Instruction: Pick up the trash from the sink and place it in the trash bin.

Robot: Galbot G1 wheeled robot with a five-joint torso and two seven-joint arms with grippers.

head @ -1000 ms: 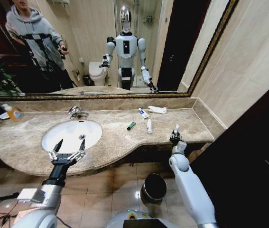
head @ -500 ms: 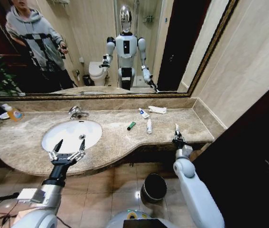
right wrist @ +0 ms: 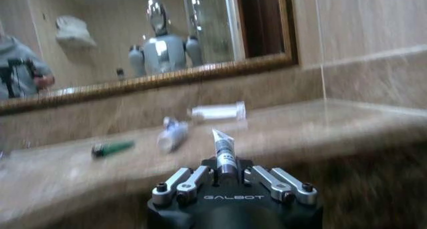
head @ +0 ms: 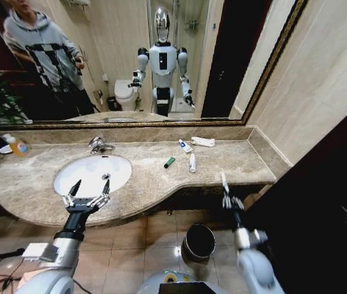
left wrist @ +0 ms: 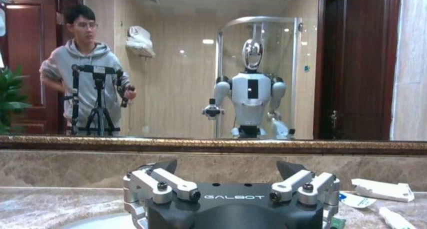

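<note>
One white tube [head: 223, 181] has come off the bench [head: 234, 162] in the head view: the right hand [head: 228, 199], clamped on it, has swung out past the counter's front edge. The left hand [head: 87, 196] hangs open by the sink [head: 69, 177]. Right wrist view: four items wait on marble, including the green stick [right wrist: 112, 148].

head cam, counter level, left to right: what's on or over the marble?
orange-liquid bottle → left hand, open over the sink → faucet → green stick → white tube → flat white packet → right hand, shut on a small tube, past the counter's front edge.
</note>
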